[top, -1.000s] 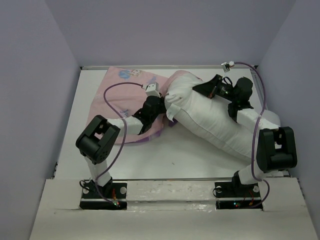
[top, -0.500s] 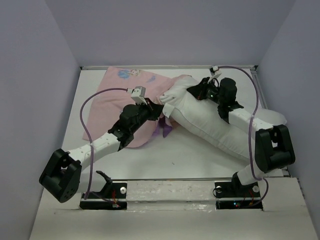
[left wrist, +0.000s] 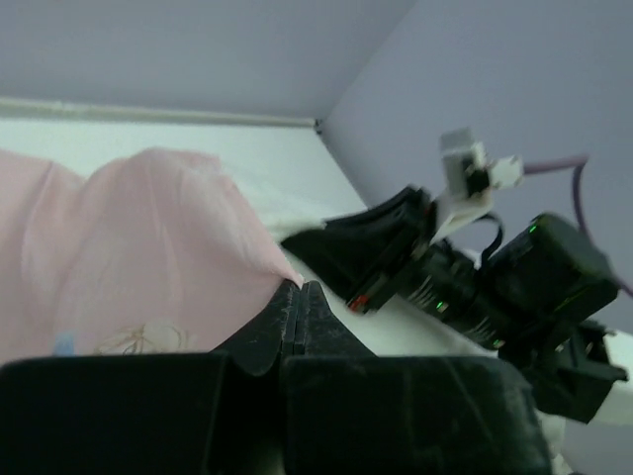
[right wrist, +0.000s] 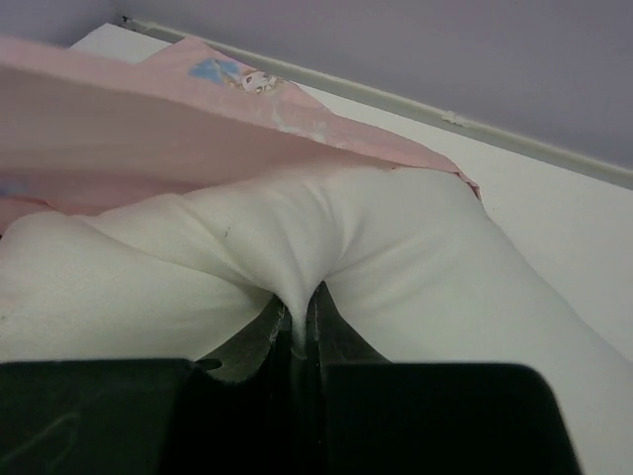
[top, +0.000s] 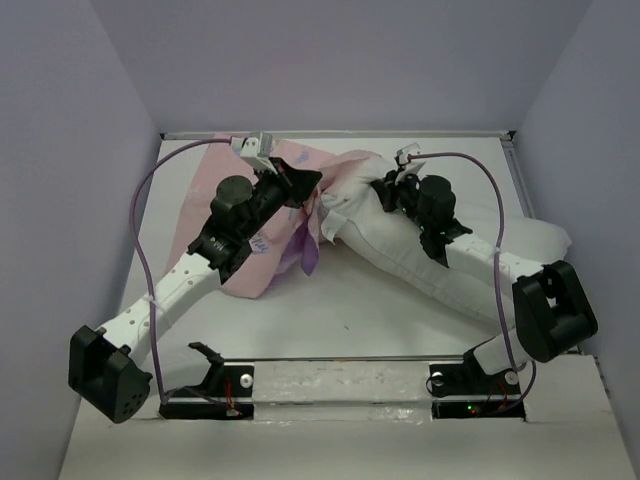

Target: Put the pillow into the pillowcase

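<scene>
The white pillow (top: 400, 255) lies slantwise from the table's middle to the right edge. The pink pillowcase (top: 200, 185) lies at the far left, and its right edge is lifted and folded, showing the purple face. My left gripper (top: 308, 182) is shut on that pillowcase edge; in the left wrist view the pink fabric (left wrist: 148, 237) ends between the closed fingertips of the left gripper (left wrist: 300, 288). My right gripper (top: 378, 188) is shut on a pinch of the pillow's far-left end. In the right wrist view, white pillow fabric (right wrist: 415, 257) bunches into the right gripper (right wrist: 300, 302), with the pillowcase (right wrist: 148, 124) draped just beyond.
The white table (top: 380, 320) is boxed in by lilac walls on the left, right and back, with a rail (top: 350, 133) along the far edge. Purple cables loop over both arms. The two grippers are close together near the far middle.
My left arm has stretched out toward the far wall, carrying the pillowcase edge up and back. My right gripper has turned and come down a little with the pillow end.
</scene>
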Available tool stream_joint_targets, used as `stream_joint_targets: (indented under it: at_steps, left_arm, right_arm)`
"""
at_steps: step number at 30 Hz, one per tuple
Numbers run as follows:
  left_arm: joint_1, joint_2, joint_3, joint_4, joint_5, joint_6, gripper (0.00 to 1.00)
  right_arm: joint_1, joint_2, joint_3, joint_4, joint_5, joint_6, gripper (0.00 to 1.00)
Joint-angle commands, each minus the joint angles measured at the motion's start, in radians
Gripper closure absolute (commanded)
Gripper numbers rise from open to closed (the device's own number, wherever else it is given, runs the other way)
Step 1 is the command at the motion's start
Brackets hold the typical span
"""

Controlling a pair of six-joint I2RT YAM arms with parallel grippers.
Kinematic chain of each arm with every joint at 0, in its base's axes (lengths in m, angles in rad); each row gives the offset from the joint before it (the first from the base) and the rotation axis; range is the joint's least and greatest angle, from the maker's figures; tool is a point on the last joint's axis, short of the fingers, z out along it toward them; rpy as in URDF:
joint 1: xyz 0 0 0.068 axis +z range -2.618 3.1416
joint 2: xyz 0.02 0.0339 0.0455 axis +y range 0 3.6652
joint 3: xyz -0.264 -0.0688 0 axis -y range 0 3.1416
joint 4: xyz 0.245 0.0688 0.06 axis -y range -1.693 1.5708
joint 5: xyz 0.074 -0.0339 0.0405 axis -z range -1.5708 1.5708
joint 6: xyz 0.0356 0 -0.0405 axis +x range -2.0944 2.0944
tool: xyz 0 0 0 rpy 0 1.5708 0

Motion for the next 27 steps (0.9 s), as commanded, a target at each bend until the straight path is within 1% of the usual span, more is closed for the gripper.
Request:
stream_joint_targets:
  at_steps: [1,2,3,4,5,6,9,10,11,12,14,17,21,24,27]
  left_arm:
    - [0.01,0.025,0.189,0.03,0.103,0.025,1.0]
    - [0.008,0.031,0.212,0.023,0.156,0.019,1.0]
    - [0.002,0.035,0.215,0.02,0.17,0.019,1.0]
    - [-0.006,0.035,0.218,0.008,0.167,0.026,1.0]
    - [-0.015,0.033,0.225,-0.038,0.166,0.037,1.0]
    - [-0.035,0.036,0.223,-0.059,0.176,0.04,1.0]
    - [-0.091,0.015,0.133,-0.081,0.158,0.033,1.0]
    - [-0.098,0.005,0.101,-0.079,0.149,0.022,1.0]
    - [-0.101,-0.005,0.026,-0.06,0.135,0.01,1.0]
    - [-0.101,-0.033,-0.016,-0.041,0.132,-0.018,1.0]
    - [-0.101,-0.054,-0.109,-0.02,0.108,-0.033,1.0]
    - [-0.102,-0.091,-0.211,0.026,0.107,-0.065,1.0]
    - [-0.107,-0.117,-0.274,0.036,0.1,-0.081,1.0]
    - [-0.107,-0.127,-0.292,0.034,0.103,-0.079,1.0]
    - [-0.108,-0.116,-0.303,0.033,0.094,-0.064,1.0]
  right_arm:
    - [0.034,0.006,-0.01,0.061,0.129,-0.156,1.0]
    - [0.051,0.016,0.001,0.038,0.157,-0.203,1.0]
    - [0.088,0.038,0.029,0.029,0.218,-0.229,1.0]
    - [0.1,0.052,0.047,0.021,0.246,-0.242,1.0]
    - [0.101,0.06,0.067,-0.013,0.263,-0.202,1.0]
    - [0.101,0.048,0.085,-0.019,0.24,-0.159,1.0]
    - [0.101,0.031,0.13,-0.036,0.156,-0.012,1.0]
    - [0.101,0.029,0.139,-0.044,0.139,0.022,1.0]
    - [0.101,0.017,0.145,-0.038,0.115,0.086,1.0]
    - [0.101,0.011,0.147,-0.028,0.055,0.121,1.0]
    - [0.101,-0.001,0.156,-0.018,0.004,0.212,1.0]
    - [0.101,-0.009,0.161,0.002,-0.047,0.305,1.0]
    - [0.088,-0.018,0.167,-0.002,0.015,0.37,1.0]
    - [0.047,-0.017,0.179,-0.001,-0.027,0.454,1.0]
    - [0.047,-0.027,0.19,0.002,-0.065,0.474,1.0]
